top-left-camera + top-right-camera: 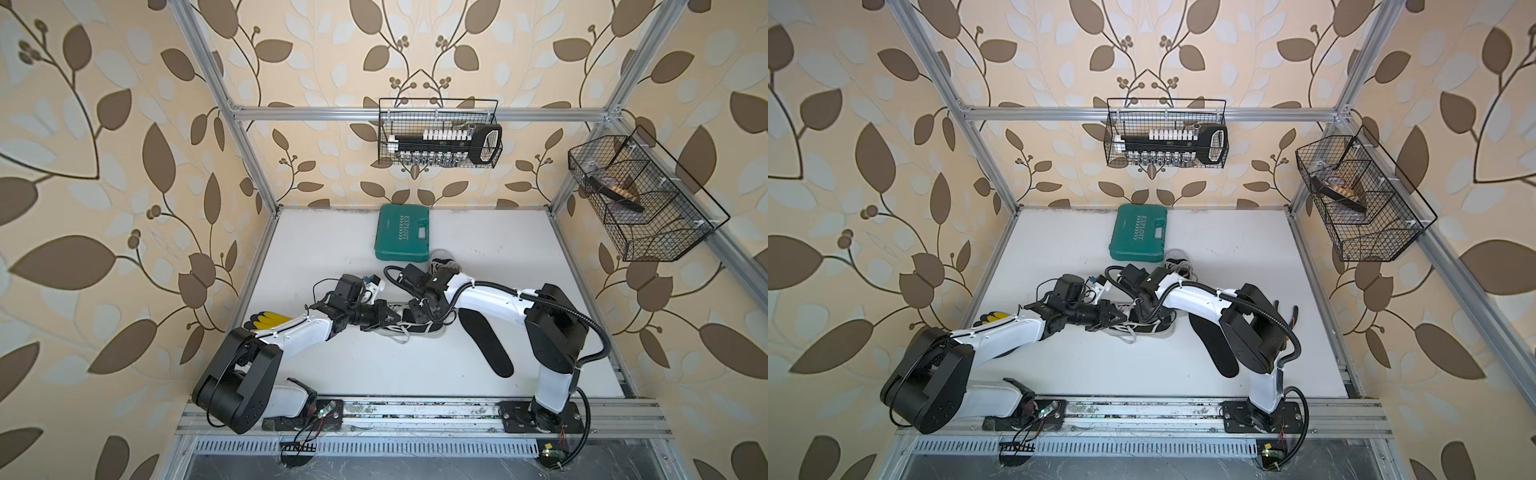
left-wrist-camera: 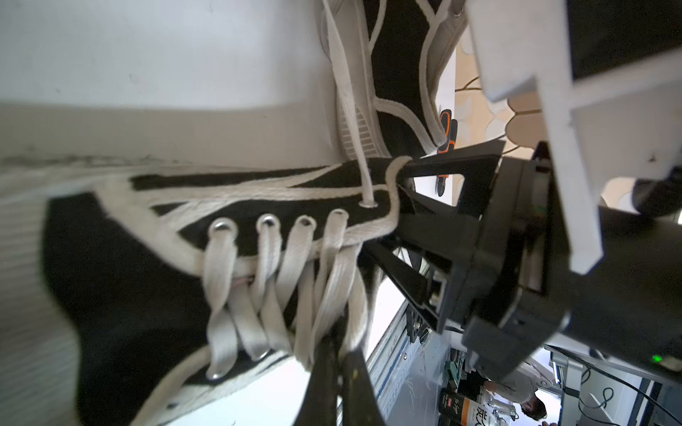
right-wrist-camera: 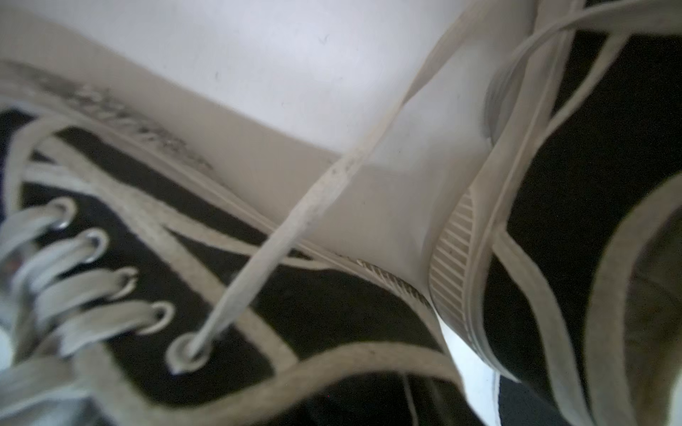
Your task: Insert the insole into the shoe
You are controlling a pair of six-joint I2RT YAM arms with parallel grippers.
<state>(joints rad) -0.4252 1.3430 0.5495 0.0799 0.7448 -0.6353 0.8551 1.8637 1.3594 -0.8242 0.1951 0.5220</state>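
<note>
Shoe (image 2: 110, 265) collar pinched by closed left jaws (right jaws: cannot tell).

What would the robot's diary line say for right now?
left gripper: shut on shoe | right gripper: open at shoe | insole: on table, outside shoe
</note>
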